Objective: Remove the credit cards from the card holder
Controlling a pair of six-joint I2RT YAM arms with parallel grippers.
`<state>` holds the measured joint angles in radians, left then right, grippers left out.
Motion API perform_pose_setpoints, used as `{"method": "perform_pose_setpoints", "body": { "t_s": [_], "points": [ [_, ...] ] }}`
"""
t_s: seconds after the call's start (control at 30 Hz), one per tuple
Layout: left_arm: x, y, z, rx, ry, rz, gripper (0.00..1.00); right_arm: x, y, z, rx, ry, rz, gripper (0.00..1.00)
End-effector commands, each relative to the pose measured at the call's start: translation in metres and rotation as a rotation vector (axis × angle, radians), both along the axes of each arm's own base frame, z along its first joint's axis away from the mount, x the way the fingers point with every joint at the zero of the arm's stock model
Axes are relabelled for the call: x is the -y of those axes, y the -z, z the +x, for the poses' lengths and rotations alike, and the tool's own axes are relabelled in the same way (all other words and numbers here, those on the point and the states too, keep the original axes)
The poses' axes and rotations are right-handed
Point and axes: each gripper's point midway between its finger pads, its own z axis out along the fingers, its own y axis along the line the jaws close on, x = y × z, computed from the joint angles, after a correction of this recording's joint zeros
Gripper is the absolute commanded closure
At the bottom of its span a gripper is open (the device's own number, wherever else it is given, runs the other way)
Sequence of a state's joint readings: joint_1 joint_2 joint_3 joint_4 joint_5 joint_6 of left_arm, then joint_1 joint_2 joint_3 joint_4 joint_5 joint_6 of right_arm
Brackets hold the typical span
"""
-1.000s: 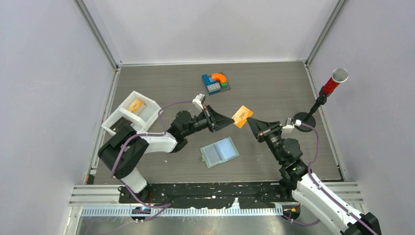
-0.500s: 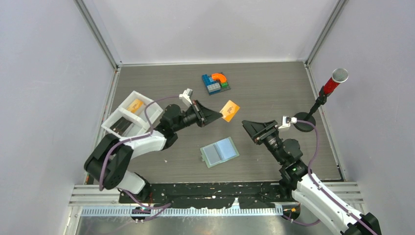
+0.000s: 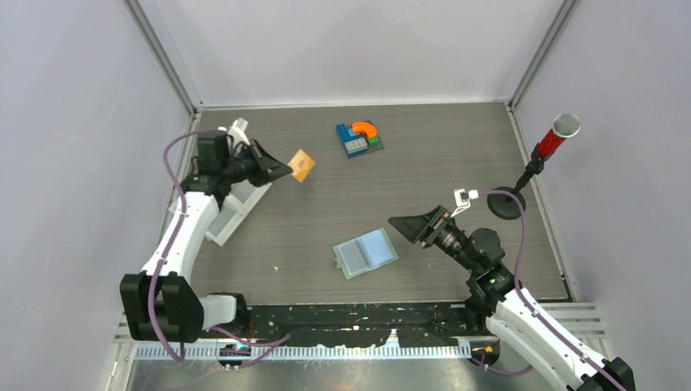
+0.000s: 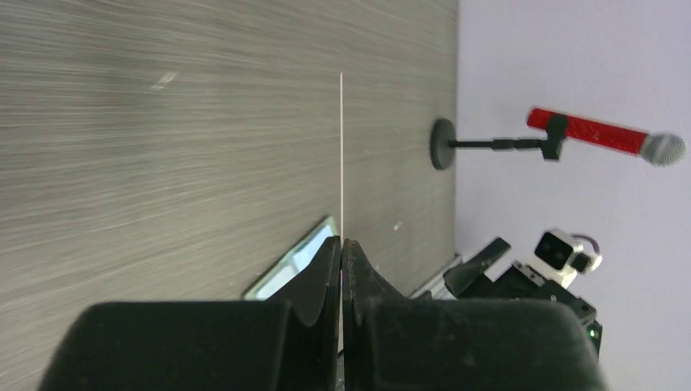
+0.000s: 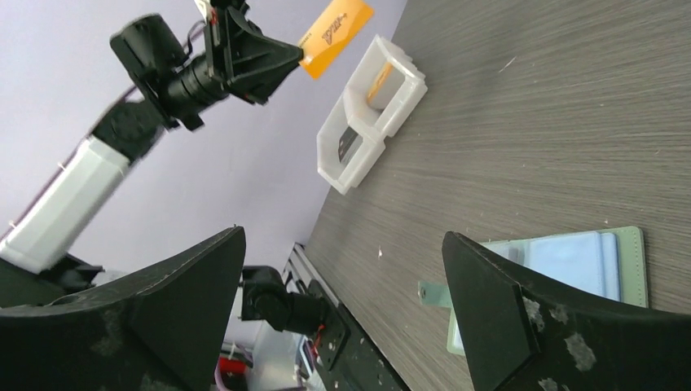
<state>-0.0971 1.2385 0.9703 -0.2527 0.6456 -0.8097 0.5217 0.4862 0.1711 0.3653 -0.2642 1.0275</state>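
From above, the left gripper [image 3: 285, 169] is clamped on an orange card [image 3: 302, 166], held in the air off the counter [image 3: 456, 155], just right of the far end of the white tray [image 3: 243, 201]. The card sticks out of the fingertips toward the counter's middle. The left arm covers most of the tray, so its contents cannot be read here. The card holder [image 3: 366, 253] lies open and flat near the front centre, blue sleeves up, its long side running left to right with a slight tilt. The right gripper [image 3: 405, 225] hangs spread wide and empty just to the holder's right.

A second ago both grippers met mid-counter, the right one closed on this same card. Since then the left arm has swung the card away to the tray side, and the right has let go and drawn back. The holder has not moved.

The left wrist view shows the card [image 4: 341, 155] edge-on, a thin line running straight out from the closed jaws, with a corner of the holder [image 4: 297, 265] below.

The right wrist view shows its own fingers [image 5: 187, 301] far apart over the open holder [image 5: 570, 257]. The tray [image 5: 407, 81] carries a second orange card [image 5: 380, 82] in one compartment and a dark flat thing [image 5: 345, 147] in the other.
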Motion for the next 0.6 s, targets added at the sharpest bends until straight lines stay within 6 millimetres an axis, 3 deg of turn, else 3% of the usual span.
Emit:
{"method": "perform_pose_setpoints", "body": {
  "t_s": [0.0, 0.27, 0.4, 0.57],
  "points": [
    [-0.054, 0.010, -0.027, -0.141, 0.011, 0.144, 1.00, -0.012, -0.021, -0.012, 0.107, -0.103, -0.027, 0.00],
    [-0.157, -0.001, -0.008, -0.255, -0.187, 0.262, 1.00, -0.014, -0.011, -0.020, 0.111, -0.152, -0.072, 0.00],
    [-0.188, 0.007, 0.003, -0.307, -0.253, 0.320, 1.00, -0.017, -0.007, -0.024, 0.108, -0.185, -0.084, 0.00],
    [-0.211, 0.018, 0.021, -0.377, -0.290, 0.327, 1.00, -0.019, -0.006, -0.026, 0.122, -0.207, -0.111, 0.00]
  ]
}}
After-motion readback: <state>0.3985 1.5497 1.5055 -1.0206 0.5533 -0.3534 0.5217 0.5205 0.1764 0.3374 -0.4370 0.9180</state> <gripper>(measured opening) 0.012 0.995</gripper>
